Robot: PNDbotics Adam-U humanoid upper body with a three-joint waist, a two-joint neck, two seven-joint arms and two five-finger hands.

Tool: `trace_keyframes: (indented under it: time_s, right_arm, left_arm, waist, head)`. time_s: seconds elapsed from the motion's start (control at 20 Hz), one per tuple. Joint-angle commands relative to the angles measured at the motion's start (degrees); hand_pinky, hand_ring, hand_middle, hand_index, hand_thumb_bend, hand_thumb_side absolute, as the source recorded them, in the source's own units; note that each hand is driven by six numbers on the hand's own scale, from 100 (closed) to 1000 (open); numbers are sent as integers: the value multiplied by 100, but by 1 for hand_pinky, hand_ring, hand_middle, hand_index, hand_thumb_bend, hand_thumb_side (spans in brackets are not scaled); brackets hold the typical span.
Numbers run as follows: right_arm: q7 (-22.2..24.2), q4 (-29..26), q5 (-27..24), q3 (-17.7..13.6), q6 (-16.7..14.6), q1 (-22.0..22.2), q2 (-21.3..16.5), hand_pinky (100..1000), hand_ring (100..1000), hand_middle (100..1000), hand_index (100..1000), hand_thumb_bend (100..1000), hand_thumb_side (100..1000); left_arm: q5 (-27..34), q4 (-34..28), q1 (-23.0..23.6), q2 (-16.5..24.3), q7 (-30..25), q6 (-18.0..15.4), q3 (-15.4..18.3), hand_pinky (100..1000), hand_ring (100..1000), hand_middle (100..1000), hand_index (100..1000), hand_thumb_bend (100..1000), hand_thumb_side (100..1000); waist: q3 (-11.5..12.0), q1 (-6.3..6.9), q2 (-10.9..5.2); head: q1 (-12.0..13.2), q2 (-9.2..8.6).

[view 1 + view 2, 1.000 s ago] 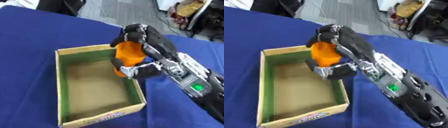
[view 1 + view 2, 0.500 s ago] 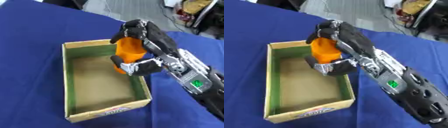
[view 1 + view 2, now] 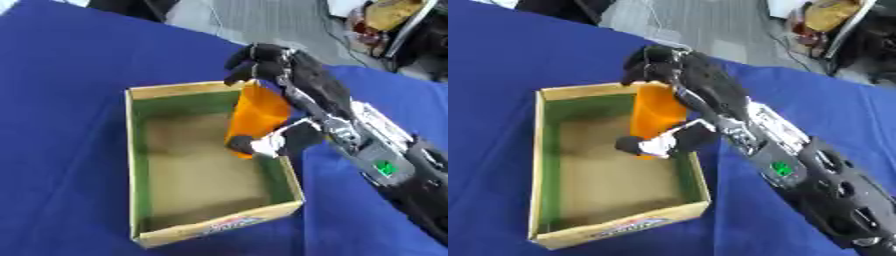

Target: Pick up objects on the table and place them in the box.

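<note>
An open cardboard box (image 3: 138, 165) with green inner walls lies on the blue-covered table (image 3: 61, 80). My right hand (image 3: 297, 90) comes in from the right and is opening around an orange object (image 3: 256, 118), fingers over its top and thumb under its lower end. The orange object hangs tilted just above the box's right wall, partly over the inside. The box floor shows nothing else inside. My left hand is in no view.
Past the table's far edge lies grey floor with cables and a yellow thing (image 3: 394, 15) at the upper right. Blue cloth surrounds the box on all sides.
The right hand has carried the orange object a little further over the box's right wall. The whole picture has shifted too, so the camera moved.
</note>
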Motion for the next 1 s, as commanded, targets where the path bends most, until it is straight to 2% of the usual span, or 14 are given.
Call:
trace_keyframes:
  time_s: [0.05, 0.35, 0.45, 0.55, 0.65, 0.75, 0.9, 0.95, 1.0]
  right_arm:
    - [-111, 130, 71, -77, -71, -48, -76, 762, 805, 870, 867, 660, 1000]
    - [-133, 309, 96, -75, -149, -34, -47, 767, 814, 883, 877, 632, 1000]
    - [-186, 279, 55, -103, -122, 16, -43, 747, 801, 880, 872, 623, 1000]
    - [-297, 82, -66, -173, -103, 189, -81, 732, 789, 866, 858, 597, 1000]
    - [-427, -247, -214, -317, -48, 496, -148, 710, 776, 856, 856, 584, 1000]
    - [-477, -659, -370, -473, 9, 940, -201, 709, 775, 853, 836, 560, 1000]
    - [-392, -873, -448, -702, -210, 1642, -134, 670, 755, 824, 809, 528, 1000]
    - [-382, -888, -455, -788, -291, 1846, -64, 652, 746, 809, 811, 581, 1000]
    - [-374, -895, -452, -890, -378, 2123, 87, 647, 744, 799, 792, 526, 1000]
  left_arm:
    - [-30, -81, -113, 32, -5, -14, -10, 999, 876, 891, 806, 166, 874]
    - [-42, -81, -107, 40, -3, -17, -10, 999, 876, 891, 806, 166, 874]
    - [-55, -81, -81, 65, -4, -20, -7, 999, 876, 891, 806, 165, 875]
    - [-80, -81, -30, 118, 7, -39, 10, 999, 875, 890, 806, 164, 874]
    - [-111, -81, 43, 194, 43, -74, 44, 999, 874, 888, 805, 162, 873]
    - [-151, -81, 169, 304, 90, -135, 86, 999, 872, 885, 805, 159, 874]
    - [-269, -81, 431, 479, 160, -195, 194, 998, 871, 885, 804, 155, 876]
    - [-309, -81, 509, 534, 194, -207, 228, 998, 870, 884, 804, 154, 875]
    - [-361, -81, 624, 631, 243, -232, 282, 999, 870, 883, 804, 151, 875]
  waist:
    - [-10, 59, -118]
    - [-27, 63, -111]
    - [-68, 71, -113]
    - [-149, 84, -118]
    - [-259, 110, -123]
    - [-420, 163, -135]
    - [-692, 279, -178]
    - [-770, 307, -194]
    - [-894, 343, -226]
  head:
    - [41, -109]
    - [53, -141]
    - [29, -225]
    - [-75, -406]
    - [-266, -727]
    - [-439, -1130]
    - [-461, -1594]
    - [-457, -1710]
    - [-396, -1814]
